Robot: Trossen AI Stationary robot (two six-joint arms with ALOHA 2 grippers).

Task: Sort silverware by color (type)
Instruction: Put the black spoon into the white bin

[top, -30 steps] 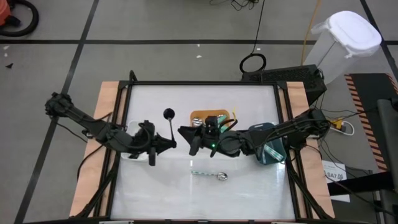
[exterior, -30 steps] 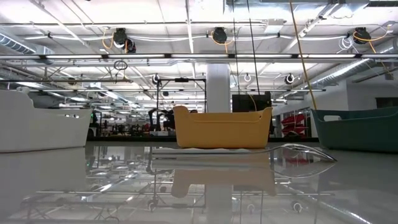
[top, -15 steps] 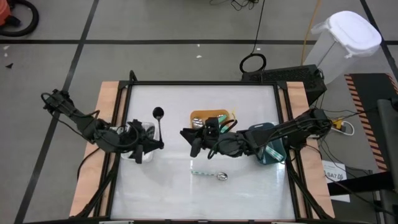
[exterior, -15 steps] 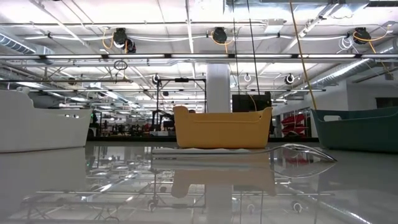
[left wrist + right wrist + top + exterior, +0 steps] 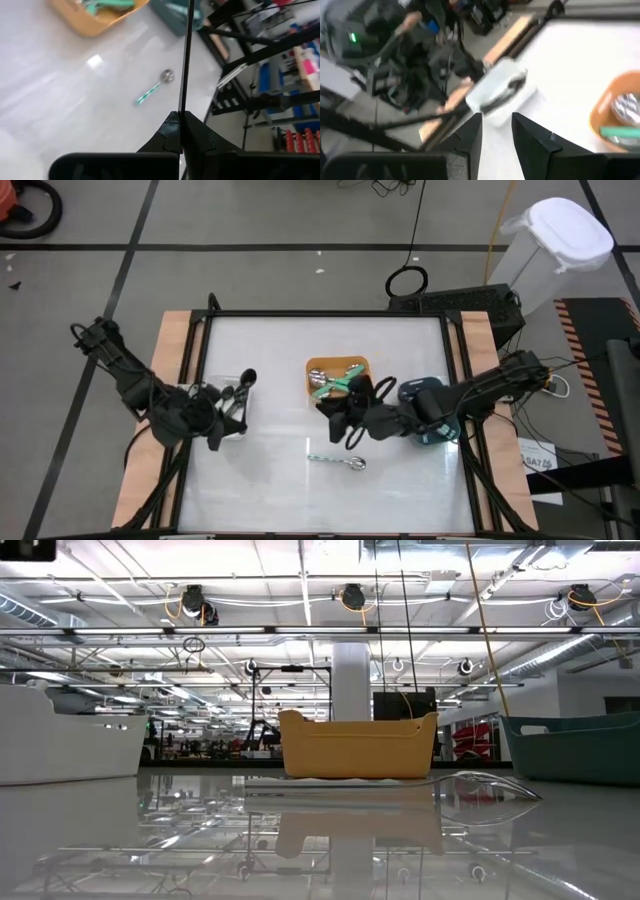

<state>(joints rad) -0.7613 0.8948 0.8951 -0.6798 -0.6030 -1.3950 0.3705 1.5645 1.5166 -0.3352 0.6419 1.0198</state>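
Note:
My left gripper (image 5: 230, 408) is at the table's left side over the white bin (image 5: 238, 424), shut on an all-black spoon (image 5: 245, 383). The white bin holds other black utensils (image 5: 502, 92). My right gripper (image 5: 346, 427) hangs open and empty near the table's middle, just near of the orange bin (image 5: 337, 375), which holds teal-handled silverware (image 5: 340, 383). One teal-handled spoon (image 5: 336, 461) lies flat on the table, and it also shows in the left wrist view (image 5: 152, 90). A bit of my left arm shows at the low view's top left corner. My left gripper pinches the black spoon's thin handle (image 5: 183, 106) between its two shut fingers, close to the handle's end. The handle runs crosswise to the fingers. The spoon is lifted clear, its head (image 5: 248, 377) pointing toward the far edge.
A dark teal bin (image 5: 432, 418) stands at the right, under my right arm. In the low view the orange bin (image 5: 357, 745) stands at the middle, the white bin (image 5: 60, 745) at the left and the teal bin (image 5: 580, 745) at the right. Bare tabletop lies along the near edge.
My left gripper has carried the black spoon a short way toward the left edge, to above the white bin. The spoon stays lifted, its head still pointing toward the far edge. My right gripper has drawn back toward the right and a little toward the near edge.

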